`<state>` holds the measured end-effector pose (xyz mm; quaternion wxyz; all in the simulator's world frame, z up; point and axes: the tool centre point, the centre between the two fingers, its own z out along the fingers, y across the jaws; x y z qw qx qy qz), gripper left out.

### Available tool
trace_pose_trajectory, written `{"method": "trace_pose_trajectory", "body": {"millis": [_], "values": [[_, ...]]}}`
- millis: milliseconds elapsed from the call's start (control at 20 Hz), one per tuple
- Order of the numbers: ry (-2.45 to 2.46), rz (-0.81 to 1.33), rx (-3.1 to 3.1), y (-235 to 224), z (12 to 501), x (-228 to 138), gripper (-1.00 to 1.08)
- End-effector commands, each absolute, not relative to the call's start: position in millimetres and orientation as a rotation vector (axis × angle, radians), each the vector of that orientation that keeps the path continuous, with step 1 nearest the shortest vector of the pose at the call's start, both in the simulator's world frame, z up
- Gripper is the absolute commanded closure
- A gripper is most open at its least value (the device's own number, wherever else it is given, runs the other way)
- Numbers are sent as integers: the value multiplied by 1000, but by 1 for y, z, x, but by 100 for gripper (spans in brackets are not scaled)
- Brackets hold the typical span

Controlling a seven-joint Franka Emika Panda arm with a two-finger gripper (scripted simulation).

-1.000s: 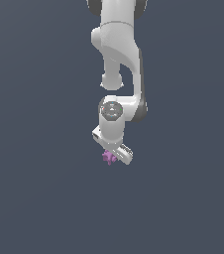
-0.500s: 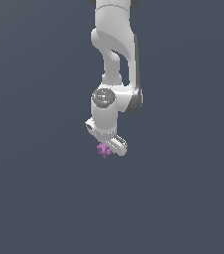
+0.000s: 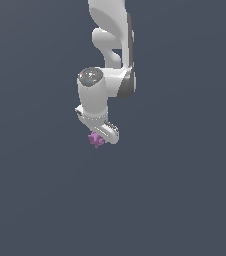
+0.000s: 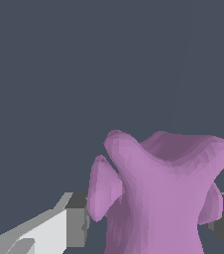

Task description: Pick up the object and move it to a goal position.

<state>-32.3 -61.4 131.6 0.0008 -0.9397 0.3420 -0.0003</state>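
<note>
The object (image 3: 96, 140) is a small pink-purple spiky lump with stubby prongs. It sits at the tip of my white gripper (image 3: 99, 137) in the exterior view, held in the air. In the wrist view the object (image 4: 158, 193) fills the lower middle, between my two fingers (image 4: 75, 221), which press on it from both sides. The gripper is shut on the object. The white arm (image 3: 110, 55) comes down from the top of the exterior view.
A plain dark grey-blue surface (image 3: 185, 200) fills the whole background in both views. No other objects, edges or goal marker show.
The arm has swung a little towards the exterior view's left and risen slightly, carrying the object along in the shut gripper.
</note>
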Motion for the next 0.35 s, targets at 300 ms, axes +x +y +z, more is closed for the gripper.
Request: {"method": "trace_pose_trajectory", "body": {"millis": [300], "values": [[1073, 0, -2952, -73, 148, -40, 108]]}}
